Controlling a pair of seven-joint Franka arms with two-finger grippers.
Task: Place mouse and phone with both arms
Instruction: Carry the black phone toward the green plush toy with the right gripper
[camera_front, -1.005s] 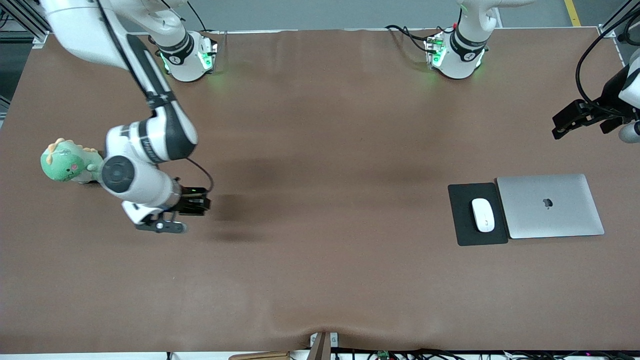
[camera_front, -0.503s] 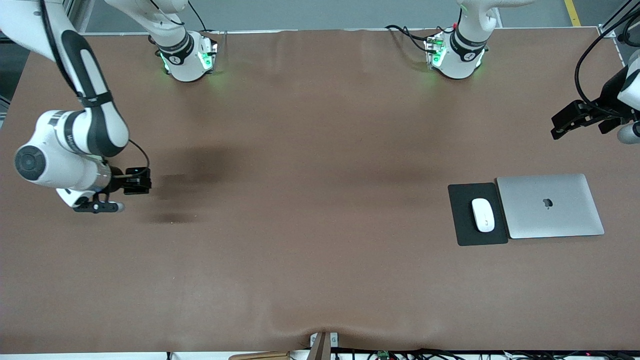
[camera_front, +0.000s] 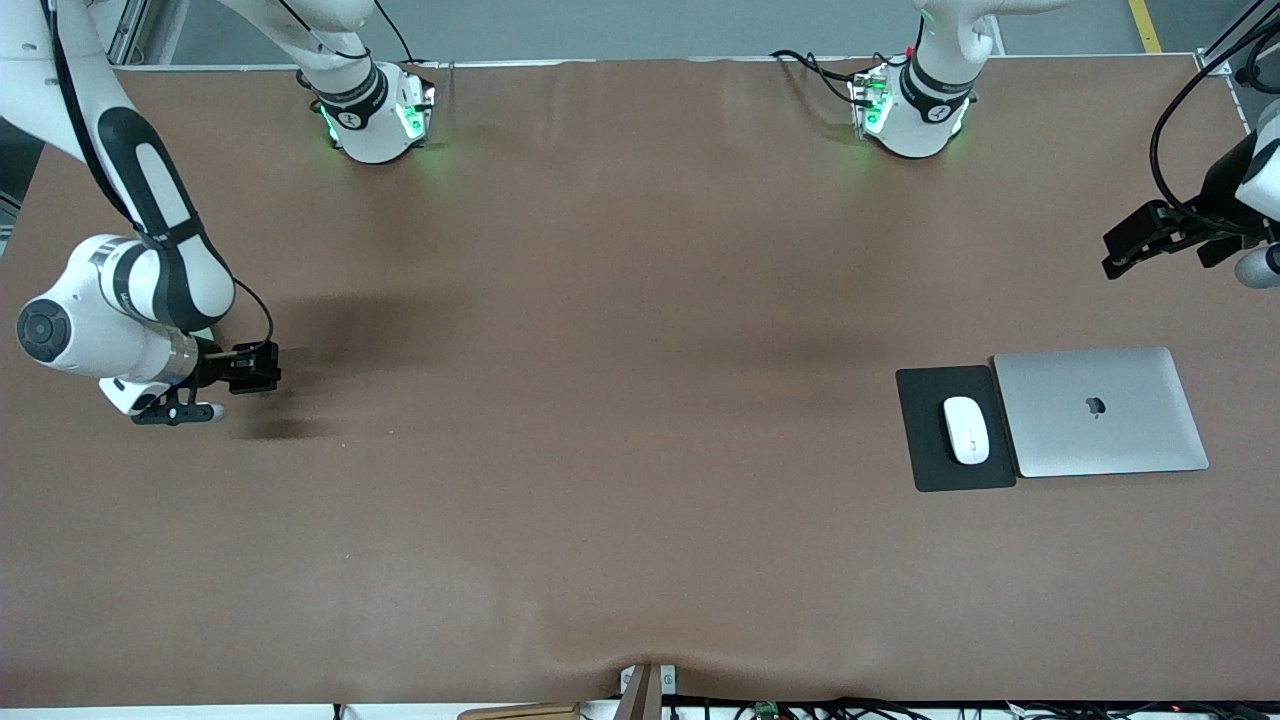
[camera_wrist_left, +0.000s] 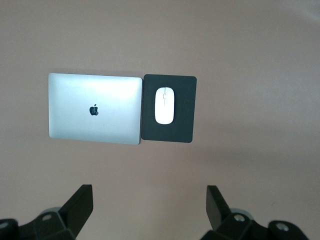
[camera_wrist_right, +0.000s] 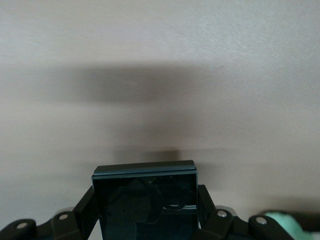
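Observation:
The white mouse (camera_front: 966, 430) lies on a dark mouse pad (camera_front: 925, 450) toward the left arm's end of the table. It also shows in the left wrist view (camera_wrist_left: 164, 105). My left gripper (camera_front: 1135, 243) is open and empty, high over the table's edge at that end; its own view (camera_wrist_left: 149, 207) shows the fingers wide apart. My right gripper (camera_front: 255, 366) is shut on the black glossy phone (camera_wrist_right: 145, 185), held over the table at the right arm's end. In its own view the right gripper (camera_wrist_right: 146, 200) clamps the phone from both sides.
A closed silver laptop (camera_front: 1098, 410) lies beside the mouse pad, toward the left arm's end. A green plush toy (camera_wrist_right: 285, 220) is mostly hidden under the right arm. Cables run along the table edge nearest the front camera.
My right arm has swung with the phone toward the right arm's end of the table and now covers the green plush toy. The left arm has not moved.

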